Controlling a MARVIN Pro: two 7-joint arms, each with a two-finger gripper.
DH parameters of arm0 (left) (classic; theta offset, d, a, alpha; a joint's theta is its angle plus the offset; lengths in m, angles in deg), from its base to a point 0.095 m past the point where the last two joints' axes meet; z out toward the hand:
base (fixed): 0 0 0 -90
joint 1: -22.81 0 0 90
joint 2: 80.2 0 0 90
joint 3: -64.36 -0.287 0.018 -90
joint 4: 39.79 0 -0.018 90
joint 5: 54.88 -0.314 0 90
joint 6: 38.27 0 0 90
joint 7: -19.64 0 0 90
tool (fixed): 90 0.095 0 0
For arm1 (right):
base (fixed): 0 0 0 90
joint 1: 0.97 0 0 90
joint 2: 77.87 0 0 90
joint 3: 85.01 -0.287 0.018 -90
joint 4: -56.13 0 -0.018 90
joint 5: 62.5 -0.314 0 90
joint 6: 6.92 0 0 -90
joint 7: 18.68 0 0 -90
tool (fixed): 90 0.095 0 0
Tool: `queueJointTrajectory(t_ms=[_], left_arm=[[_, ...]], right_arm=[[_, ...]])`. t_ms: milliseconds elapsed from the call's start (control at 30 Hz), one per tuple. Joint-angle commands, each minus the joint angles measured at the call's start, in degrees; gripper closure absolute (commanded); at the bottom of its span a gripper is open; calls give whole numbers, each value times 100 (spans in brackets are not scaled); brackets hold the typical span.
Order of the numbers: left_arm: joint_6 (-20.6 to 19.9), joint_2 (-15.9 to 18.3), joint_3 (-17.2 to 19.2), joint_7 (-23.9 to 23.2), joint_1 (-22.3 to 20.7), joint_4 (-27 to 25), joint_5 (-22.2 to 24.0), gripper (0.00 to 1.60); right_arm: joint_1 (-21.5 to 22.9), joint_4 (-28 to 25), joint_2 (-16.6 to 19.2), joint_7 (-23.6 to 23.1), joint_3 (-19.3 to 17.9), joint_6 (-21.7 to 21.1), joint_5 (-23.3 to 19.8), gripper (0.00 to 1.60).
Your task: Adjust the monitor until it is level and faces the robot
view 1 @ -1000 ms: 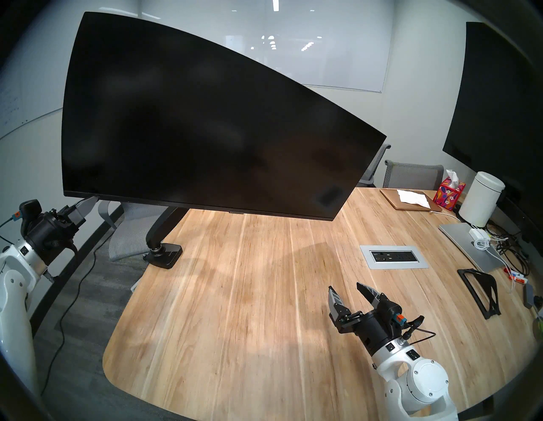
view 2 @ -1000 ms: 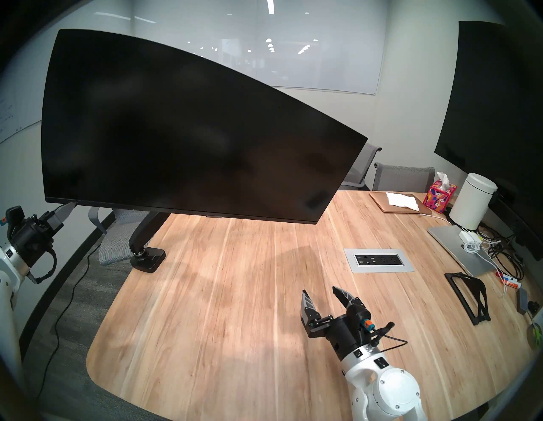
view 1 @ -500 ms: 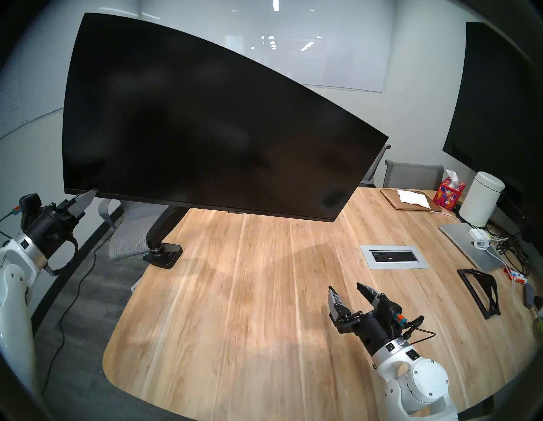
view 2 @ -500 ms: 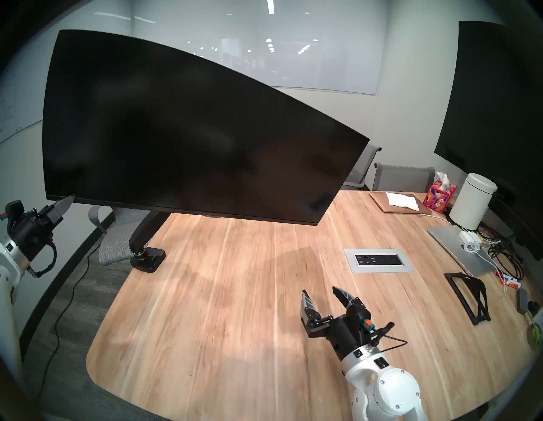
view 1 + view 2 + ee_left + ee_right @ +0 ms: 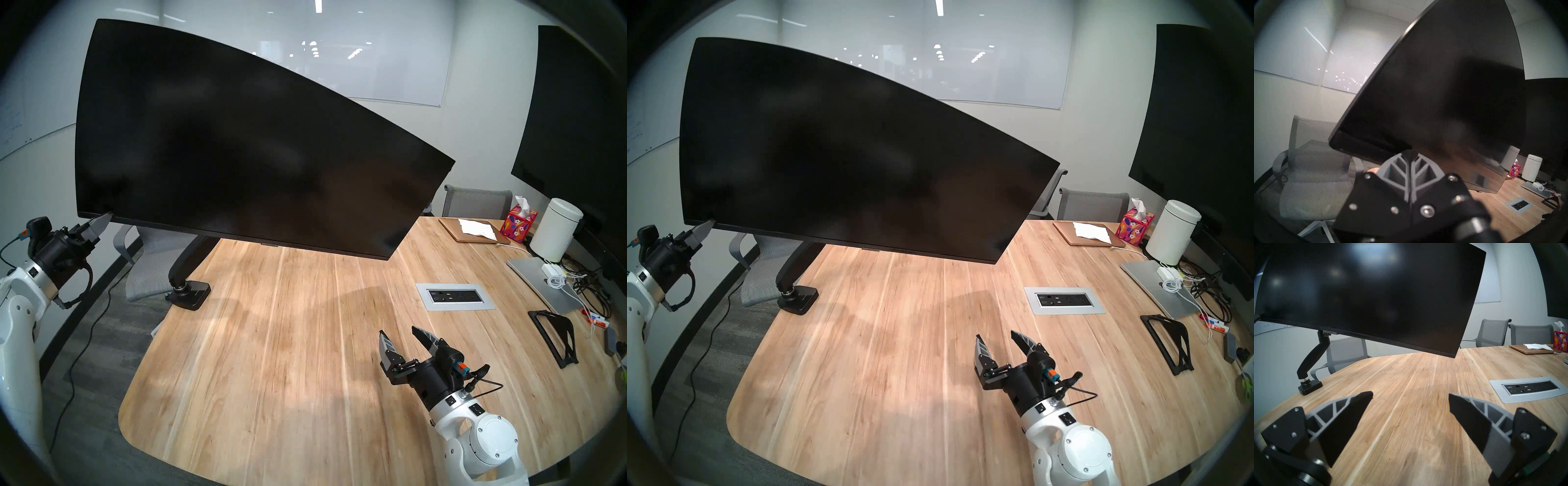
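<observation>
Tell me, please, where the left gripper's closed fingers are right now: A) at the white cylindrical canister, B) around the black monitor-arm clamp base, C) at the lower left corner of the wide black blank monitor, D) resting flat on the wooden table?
C: the left gripper, fingers shut together, has its tips at the bottom edge of the wide black blank monitor near its lower left corner.

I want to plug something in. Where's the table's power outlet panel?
The power outlet panel is set into the wooden table, right of centre in the head view, beyond the right hand.

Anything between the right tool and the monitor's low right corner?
Nothing visible. The right tool hovers open over bare table; only open air lies up to the monitor corner. The outlet panel sits flush, off to the side.
</observation>
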Motion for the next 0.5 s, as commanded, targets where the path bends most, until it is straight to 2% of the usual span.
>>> queueJointTrajectory(t_ms=[0,467], left_arm=[[132,219,-76,65,-282,134,-92,160],[186,307,-142,74,-502,392,-176,160]], right_arm=[[18,-114,5,5,-10,-1,6,0],[18,-115,1,1,-12,-3,9,0]])
